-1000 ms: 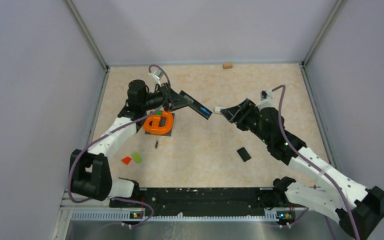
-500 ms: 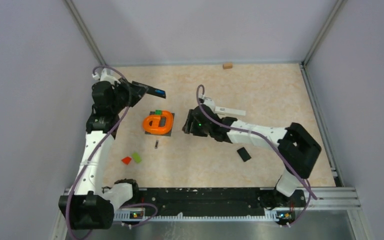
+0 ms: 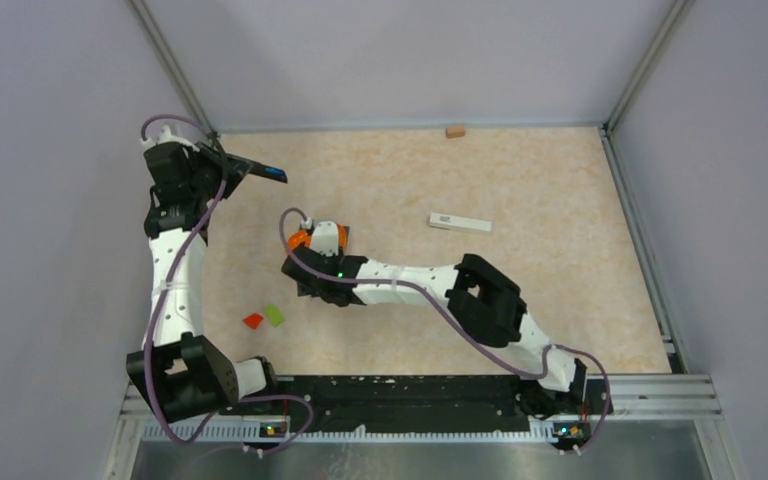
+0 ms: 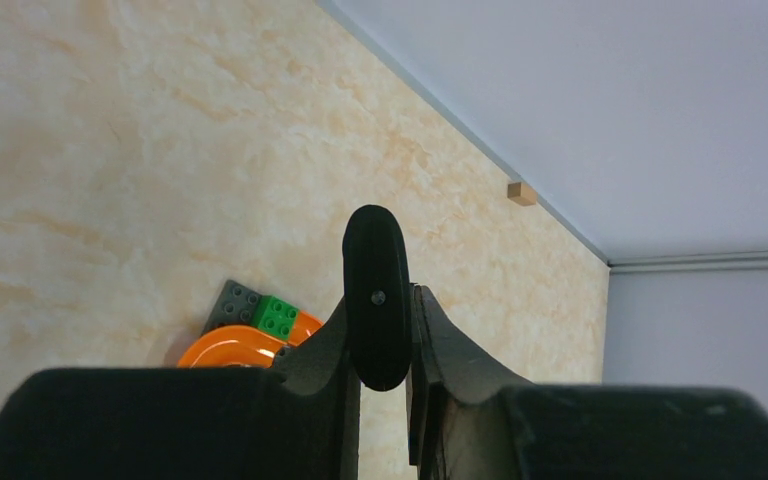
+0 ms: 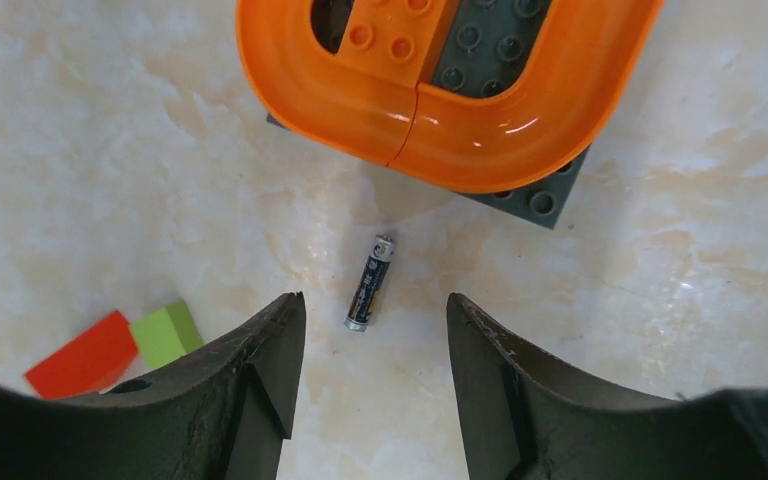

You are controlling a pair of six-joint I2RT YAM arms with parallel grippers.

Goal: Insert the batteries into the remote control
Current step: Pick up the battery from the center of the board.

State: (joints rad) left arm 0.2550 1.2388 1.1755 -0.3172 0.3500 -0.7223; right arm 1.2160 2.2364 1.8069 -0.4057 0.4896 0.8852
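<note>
My left gripper (image 3: 217,164) is shut on a black remote (image 3: 256,169) and holds it in the air at the far left back; a blue battery shows at the remote's far end. In the left wrist view the remote (image 4: 375,260) stands end-on between the fingers of that gripper (image 4: 384,308). My right gripper (image 3: 312,287) is open, low over the table just in front of the orange piece. In the right wrist view a dark battery (image 5: 370,283) lies on the table just ahead of the gap of that open gripper (image 5: 374,303). Other batteries are out of view.
An orange U-shaped piece (image 5: 430,110) sits on a grey studded plate just beyond the battery. Red (image 3: 253,321) and green (image 3: 274,314) blocks lie to the near left. A white remote (image 3: 459,222) lies at mid right. A small wooden block (image 3: 454,131) is at the back wall.
My left arm has swung back and left, carrying the black remote. My right arm has swept left across the table to above the battery by the orange piece.
</note>
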